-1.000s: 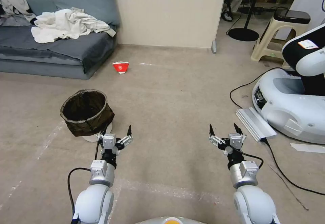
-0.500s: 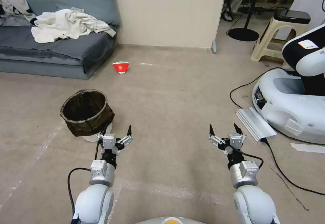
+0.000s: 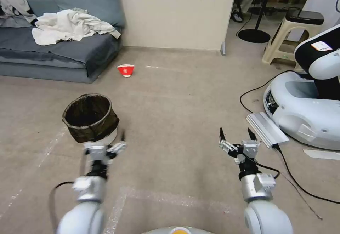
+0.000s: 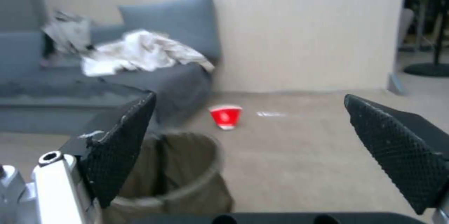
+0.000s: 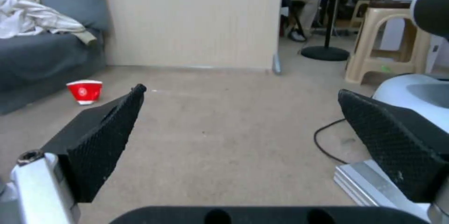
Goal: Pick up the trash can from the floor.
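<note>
The trash can (image 3: 90,117), a small white bin lined with a dark bag folded over its rim, stands upright on the beige floor (image 3: 177,103) at front left. My left gripper (image 3: 106,144) is blurred and sits just in front of the can's base, raised well above the floor. Its wrist view looks past the open black fingers (image 4: 121,146) into the trash can (image 4: 187,175) close below. My right gripper (image 3: 235,133) hovers open over bare floor at front right, far from the can, with nothing between its fingers (image 5: 103,129).
A red-and-white paper bowl (image 3: 125,70) lies on the floor beyond the can. A grey sofa (image 3: 53,50) with crumpled cloths stands at back left. Another robot's white base (image 3: 304,110), a flat grey unit (image 3: 265,127), cables (image 3: 255,92) and a stool (image 3: 290,32) crowd the right.
My left arm has swung to the left and now sits in front of the trash can, blurred with motion. The right gripper has risen a little. The can has stayed put.
</note>
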Robot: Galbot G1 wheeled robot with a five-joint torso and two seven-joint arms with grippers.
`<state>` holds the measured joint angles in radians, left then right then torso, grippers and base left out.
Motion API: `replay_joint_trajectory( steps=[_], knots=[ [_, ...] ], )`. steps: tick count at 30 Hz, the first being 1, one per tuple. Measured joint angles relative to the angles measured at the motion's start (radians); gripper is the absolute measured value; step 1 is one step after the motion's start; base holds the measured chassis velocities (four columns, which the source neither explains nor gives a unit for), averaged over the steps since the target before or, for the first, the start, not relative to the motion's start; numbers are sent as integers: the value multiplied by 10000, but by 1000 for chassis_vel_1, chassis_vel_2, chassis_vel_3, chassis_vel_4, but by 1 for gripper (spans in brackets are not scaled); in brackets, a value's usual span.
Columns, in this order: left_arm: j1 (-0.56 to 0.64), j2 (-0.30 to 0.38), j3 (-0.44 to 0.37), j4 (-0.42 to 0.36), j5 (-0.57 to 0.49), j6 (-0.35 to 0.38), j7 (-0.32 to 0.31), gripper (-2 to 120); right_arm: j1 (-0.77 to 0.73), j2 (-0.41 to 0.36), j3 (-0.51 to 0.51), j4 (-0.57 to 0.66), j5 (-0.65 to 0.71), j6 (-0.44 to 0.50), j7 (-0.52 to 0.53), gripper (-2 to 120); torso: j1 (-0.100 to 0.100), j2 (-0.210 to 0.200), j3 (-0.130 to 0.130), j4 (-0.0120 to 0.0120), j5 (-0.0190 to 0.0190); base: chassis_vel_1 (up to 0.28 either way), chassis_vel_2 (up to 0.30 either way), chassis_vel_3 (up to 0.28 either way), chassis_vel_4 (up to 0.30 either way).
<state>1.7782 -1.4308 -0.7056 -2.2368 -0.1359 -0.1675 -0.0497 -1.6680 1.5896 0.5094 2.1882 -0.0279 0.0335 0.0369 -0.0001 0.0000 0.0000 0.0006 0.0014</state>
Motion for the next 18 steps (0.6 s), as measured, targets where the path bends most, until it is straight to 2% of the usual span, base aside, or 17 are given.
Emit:
replay_joint_trajectory(
  steps=[1, 2, 5, 6, 8, 10, 18],
  knots=[
    [86, 40, -43, -40, -69, 26, 2, 100, -2, 3, 0, 2, 9, 4, 7, 100, 0, 0, 0, -1, -24, 0, 0, 0, 0],
    [102, 49, -57, -40, -80, 45, 3, 100, -2, 3, 3, 3, 14, 5, 8, 100, 0, 0, 0, -3, -27, 0, 0, 0, 0],
    [124, 78, -90, -18, -95, 101, 17, 100, -17, -26, 34, -4, 43, 4, 11, 100, 1, 0, 0, -8, -9, 0, 0, 0, 0],
    [138, 83, -90, 128, -96, 178, 74, 100, -45, -88, 101, -35, 78, 1, 12, 100, 2, 0, 1, -7, -21, 0, 0, 0, 0],
    [136, 88, -69, 263, -115, 229, 114, 100, -93, -157, 178, -69, 160, -22, 2, 100, 2, 0, 1, -7, -11, 0, 0, 0, 0],
    [116, 97, -23, 421, -169, 237, 180, 100, -162, -246, 262, -78, 308, -62, -21, 100, 2, 0, 0, -6, -18, 0, 0, 0, 0],
    [67, 101, 16, 391, -198, 283, 303, 100, -179, -236, 225, -19, 397, -170, -32, 100, 2, 0, 0, -6, -14, 0, 0, 0, 0]
  ],
)
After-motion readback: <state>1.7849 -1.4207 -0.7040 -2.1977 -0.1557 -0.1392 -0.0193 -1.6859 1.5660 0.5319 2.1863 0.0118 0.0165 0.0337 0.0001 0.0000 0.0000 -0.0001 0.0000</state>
